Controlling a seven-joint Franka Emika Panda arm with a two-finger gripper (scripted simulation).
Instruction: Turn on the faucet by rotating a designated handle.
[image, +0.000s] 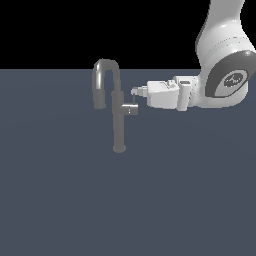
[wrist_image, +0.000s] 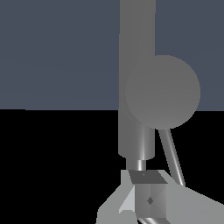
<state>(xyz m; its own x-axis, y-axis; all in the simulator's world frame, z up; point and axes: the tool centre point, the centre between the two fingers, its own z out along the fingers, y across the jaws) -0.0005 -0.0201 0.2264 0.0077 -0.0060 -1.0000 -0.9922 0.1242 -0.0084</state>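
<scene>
Slate-blue flat surface (image: 60, 200): fills the lower part of the exterior view beneath a black backdrop.

White Panda arm (image: 222, 60): enters from the exterior view's upper right, with its wrist levelled horizontally toward the faucet.

Grey metallic faucet (image: 118, 125): slim upright column on a small round base, standing near the middle of the surface; the gooseneck spout arches over the top and turns down on the exterior view's left.

Handle (image: 131, 109): short horizontal cylinder stub on the column's side toward the exterior view's right; the wrist view shows its round end face (wrist_image: 162, 92) head-on, with a thin lever pin (wrist_image: 171, 157) slanting away from it.

Gripper (image: 136, 92): just above and beside the handle, its tip close to the lever pin. Whether the fingers are spread or pressed together cannot be told; contact with the pin is also unclear.
</scene>
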